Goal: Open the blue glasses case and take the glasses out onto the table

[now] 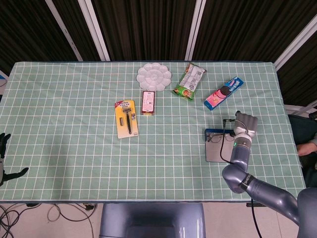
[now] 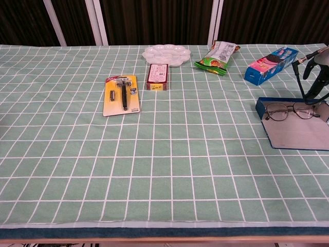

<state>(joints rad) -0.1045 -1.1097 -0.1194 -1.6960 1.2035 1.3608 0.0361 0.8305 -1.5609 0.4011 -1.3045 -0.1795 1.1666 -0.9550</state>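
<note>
Lying open just under the right hand, the blue glasses case showed the glasses inside; whether its fingers gripped them I cannot tell. Lifting out came next.

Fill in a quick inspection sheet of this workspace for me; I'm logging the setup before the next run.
Surface: table under a green checked cloth, flat.
Job's things: blue glasses case lies open near the right edge; glasses rest in it, not yet on the table.
Clutter: razor pack, red box, white palette, green snack bag, cookie pack.
Robot hands: right robot hand at the case's far right end, contact with the glasses unclear; left robot hand off the table's left edge, holding nothing.
Cables: black cable along the right wrist; loose cables on the floor.
Surroundings: dark wall panels with white strips.
</note>
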